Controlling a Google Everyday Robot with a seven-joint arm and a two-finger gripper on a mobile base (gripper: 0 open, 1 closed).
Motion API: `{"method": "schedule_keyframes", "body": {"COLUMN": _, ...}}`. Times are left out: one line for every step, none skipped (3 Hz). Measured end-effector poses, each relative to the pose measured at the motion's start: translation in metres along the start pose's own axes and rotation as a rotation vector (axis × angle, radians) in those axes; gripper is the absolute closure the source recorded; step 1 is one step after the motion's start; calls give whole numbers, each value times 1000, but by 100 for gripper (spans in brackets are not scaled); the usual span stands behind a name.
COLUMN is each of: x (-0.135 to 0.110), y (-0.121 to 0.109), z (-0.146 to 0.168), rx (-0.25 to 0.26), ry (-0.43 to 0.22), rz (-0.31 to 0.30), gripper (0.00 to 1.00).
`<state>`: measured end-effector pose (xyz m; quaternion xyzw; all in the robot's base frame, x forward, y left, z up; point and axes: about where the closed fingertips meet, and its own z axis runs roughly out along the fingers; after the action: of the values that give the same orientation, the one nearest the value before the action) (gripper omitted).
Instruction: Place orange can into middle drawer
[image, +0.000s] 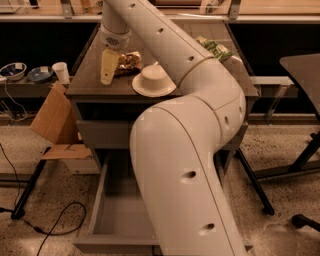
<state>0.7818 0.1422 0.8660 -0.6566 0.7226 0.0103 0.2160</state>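
The gripper (110, 67) hangs low over the left part of the cabinet's surface (87, 85), pointing down right beside the orange can (128, 62), which lies crumpled on the surface between the gripper and the white bowl (153, 76) on its plate. How far the gripper is open I cannot tell, but it does not have hold of the packet. The arm arches over from the front, probably to come at the packet from above. Below, the middle drawer (116, 212) stands pulled out with bare grey floor, ready to receive it. A green chip bag (212, 48) lies well apart at the back right
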Motion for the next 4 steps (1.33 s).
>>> {"method": "schedule_keyframes", "body": {"x": 4, "y": -2, "z": 6, "rx": 2, "ry": 12, "rz": 16, "gripper": 0}}
{"method": "schedule_keyframes", "body": {"x": 6, "y": -2, "z": 11, "rx": -2, "ry": 30, "rz": 24, "gripper": 0}}
{"method": "schedule_keyframes", "body": {"x": 6, "y": 1, "z": 16, "rx": -24, "ry": 40, "rz": 16, "gripper": 18}}
{"method": "schedule_keyframes", "body": {"x": 3, "y": 3, "z": 17, "rx": -42, "ry": 34, "rz": 2, "gripper": 42}}
